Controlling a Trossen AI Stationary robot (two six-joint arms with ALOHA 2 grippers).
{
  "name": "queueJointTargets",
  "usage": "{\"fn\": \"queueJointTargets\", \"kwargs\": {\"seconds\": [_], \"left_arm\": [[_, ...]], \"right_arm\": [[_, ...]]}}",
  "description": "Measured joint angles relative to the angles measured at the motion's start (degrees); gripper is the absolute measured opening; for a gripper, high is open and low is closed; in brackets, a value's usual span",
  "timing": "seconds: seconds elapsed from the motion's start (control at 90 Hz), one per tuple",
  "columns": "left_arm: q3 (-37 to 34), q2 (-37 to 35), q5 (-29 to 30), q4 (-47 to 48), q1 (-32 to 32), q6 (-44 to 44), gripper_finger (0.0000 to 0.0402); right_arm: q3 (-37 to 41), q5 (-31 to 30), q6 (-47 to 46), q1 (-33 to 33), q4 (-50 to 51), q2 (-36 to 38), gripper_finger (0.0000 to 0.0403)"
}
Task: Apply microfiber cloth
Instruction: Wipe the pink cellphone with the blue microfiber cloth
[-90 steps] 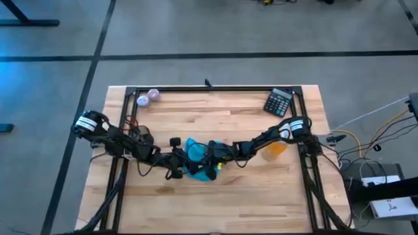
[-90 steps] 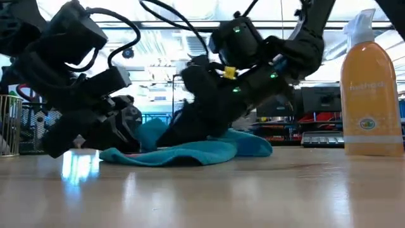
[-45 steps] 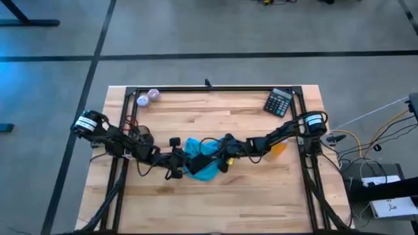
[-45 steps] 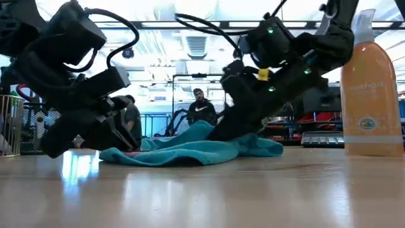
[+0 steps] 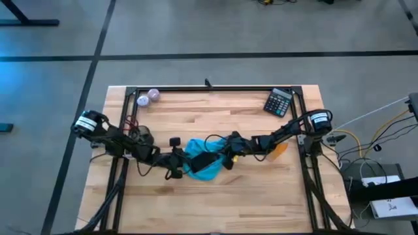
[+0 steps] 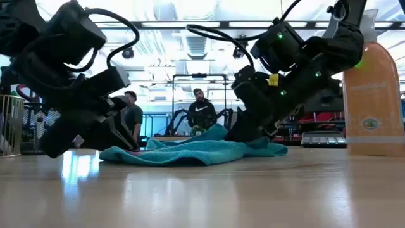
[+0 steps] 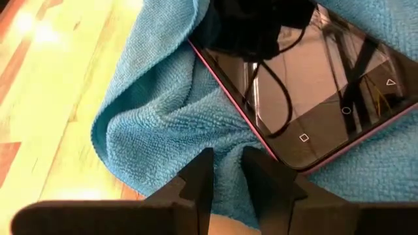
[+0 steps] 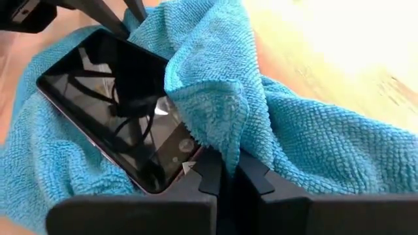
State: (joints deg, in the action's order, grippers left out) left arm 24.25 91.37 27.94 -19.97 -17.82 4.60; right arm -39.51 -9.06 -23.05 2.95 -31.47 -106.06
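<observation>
On table centre, one microfiber cloth [image 8: 307,140] under one phone [image 8: 117,114], two tools pinching its folds: left tool [image 7: 228,171], right tool [image 8: 230,171].

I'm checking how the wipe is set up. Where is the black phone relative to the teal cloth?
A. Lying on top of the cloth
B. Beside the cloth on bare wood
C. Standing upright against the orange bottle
A: in the right wrist view the phone lies flat with the microfiber cloth spread under and around it.
</observation>
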Motion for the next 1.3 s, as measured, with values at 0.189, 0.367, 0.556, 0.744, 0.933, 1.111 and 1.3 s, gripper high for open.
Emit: {"fn": "queueJointTargets", "kwargs": {"seconds": [0.189, 0.367, 0.556, 0.744, 0.933, 1.111, 1.3], "left_arm": [[0.02, 0.02, 0.01, -0.03, 0.00, 0.00, 0.0075], [-0.03, 0.02, -0.01, -0.28, 0.00, -0.03, 0.0075], [0.04, 0.04, -0.01, -0.42, 0.00, -0.22, 0.0075], [0.00, 0.04, 0.01, -0.75, 0.02, -0.26, 0.0075], [-0.02, 0.07, 0.01, -0.88, 0.02, -0.45, 0.0075], [-0.04, 0.07, -0.02, -0.78, 0.02, 0.01, 0.0075], [-0.04, 0.04, -0.03, -0.50, 0.02, 0.48, 0.0075]], "right_arm": [[-0.13, -0.06, 1.67, -0.21, -0.27, 1.95, 0.0000], [-0.50, 0.20, 3.54, -2.26, -0.69, 3.69, 0.0000], [-1.91, 5.90, 1.64, -4.55, -2.23, 0.71, 0.0000], [-6.86, 12.47, 0.68, -3.63, -8.30, -6.59, 0.0000], [-15.05, 16.46, 0.52, -2.05, -8.72, -14.24, 0.0000], [-20.74, 17.86, 1.64, -0.98, -7.87, -17.79, 0.0000], [-19.34, 16.74, 1.38, -1.41, -7.41, -17.05, 0.0000]]}}
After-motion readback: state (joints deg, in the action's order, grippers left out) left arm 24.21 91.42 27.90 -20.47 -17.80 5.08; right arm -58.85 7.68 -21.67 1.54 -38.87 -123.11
